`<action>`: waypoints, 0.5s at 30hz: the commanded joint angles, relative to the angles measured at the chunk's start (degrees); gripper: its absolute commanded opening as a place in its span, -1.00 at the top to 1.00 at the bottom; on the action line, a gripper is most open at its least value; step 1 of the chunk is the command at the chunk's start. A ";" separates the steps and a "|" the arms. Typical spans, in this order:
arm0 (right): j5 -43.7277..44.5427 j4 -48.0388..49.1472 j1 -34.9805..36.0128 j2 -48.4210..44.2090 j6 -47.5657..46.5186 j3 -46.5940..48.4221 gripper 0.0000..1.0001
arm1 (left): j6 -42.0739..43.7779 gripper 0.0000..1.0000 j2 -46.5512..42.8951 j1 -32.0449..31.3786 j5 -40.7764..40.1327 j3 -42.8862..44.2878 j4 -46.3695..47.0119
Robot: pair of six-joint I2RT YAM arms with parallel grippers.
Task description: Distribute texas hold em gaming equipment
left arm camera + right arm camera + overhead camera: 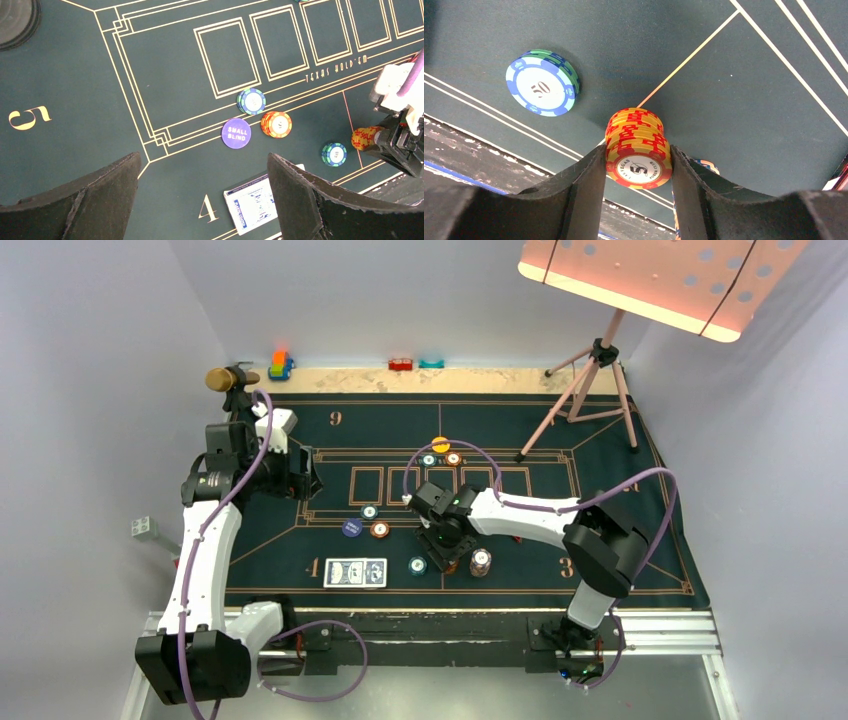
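My right gripper (pixel 638 176) is shut on a stack of orange chips (pixel 638 145), a finger pressing each side of it, low over the green felt. A teal chip stack (pixel 543 82) lies just to its left. From above, the right gripper (pixel 447 552) sits between a teal stack (pixel 417 565) and a white/red striped stack (pixel 480 562). The playing cards (pixel 355 572) lie face down by seat 4. My left gripper (pixel 205 197) hangs open and empty above the left side of the mat, with the dark blue disc (pixel 236 133), a teal stack (pixel 251 101) and an orange stack (pixel 276 124) beyond.
A yellow disc (pixel 439 443) with a teal chip (pixel 428 460) and an orange chip (pixel 453 459) lies at the far middle of the mat. A gold-headed microphone (pixel 225 378) and toy blocks (pixel 280 364) stand at the back left. A lamp tripod (pixel 590 390) stands at the back right.
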 commanded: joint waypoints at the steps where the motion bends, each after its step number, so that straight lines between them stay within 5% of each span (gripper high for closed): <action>1: -0.35 -0.28 0.17 0.63 -0.62 1.86 -0.01 | 0.77 -0.99 -1.08 0.57 0.17 -0.08 1.44; 15: -0.32 0.13 0.10 -3.00 -0.54 2.56 0.30 | 0.61 -0.99 -0.98 0.56 0.25 0.04 1.43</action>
